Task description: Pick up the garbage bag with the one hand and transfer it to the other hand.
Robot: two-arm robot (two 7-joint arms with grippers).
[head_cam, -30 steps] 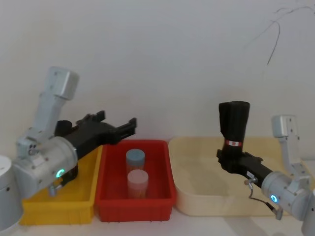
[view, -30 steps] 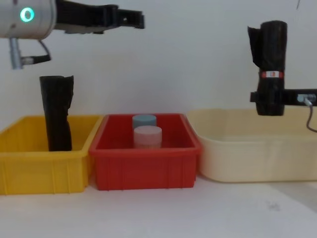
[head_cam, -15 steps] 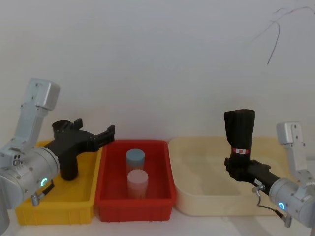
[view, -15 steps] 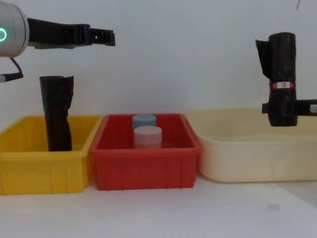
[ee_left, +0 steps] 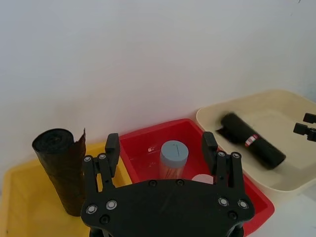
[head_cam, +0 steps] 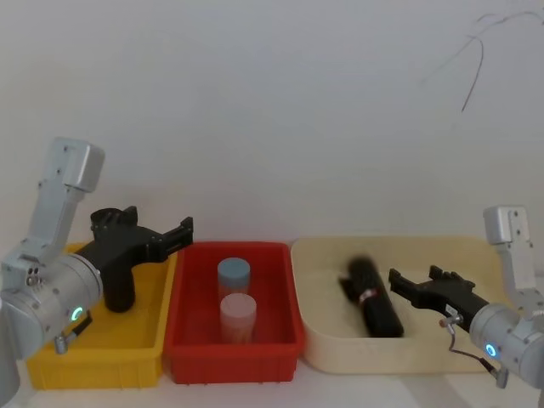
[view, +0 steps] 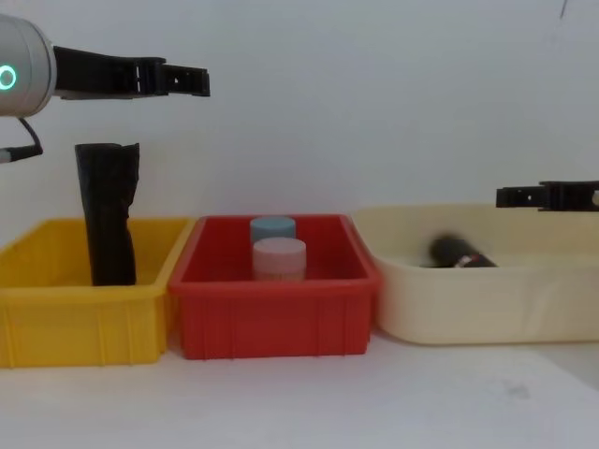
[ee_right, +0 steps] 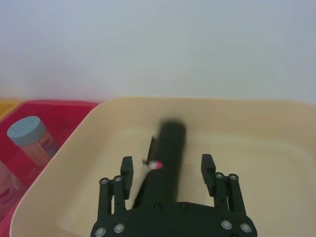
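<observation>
1. A cream tub (head_cam: 323, 340) is set beneath the right gripper (view: 507, 196). The gripper is held level above the tub's rim, with its fingers spread apart and nothing gripped.
2. A yellow bin (head_cam: 93, 361) is placed under the left gripper (view: 187, 82). That gripper is held high above the bin, its fingers parted wide and empty.
3. A red bin (head_cam: 229, 353) is seen below and ahead of the left gripper's fingertips, between the yellow bin and the cream tub.
4. An unlabelled black roll (view: 108, 215) is stood upright in the yellow bin, below the left gripper and apart from it.
5. The garbage bag (head_cam: 374, 302) is laid on its side on the floor of the cream tub. It is found below and just ahead of the right gripper's parted fingers and is not touched by them. Its red-and-white band (head_cam: 367, 296) is turned upward.
6. A blue-lidded jar (head_cam: 234, 274) and a pink-lidded jar (head_cam: 238, 310) are stood in the red bin, ahead of the left gripper.
</observation>
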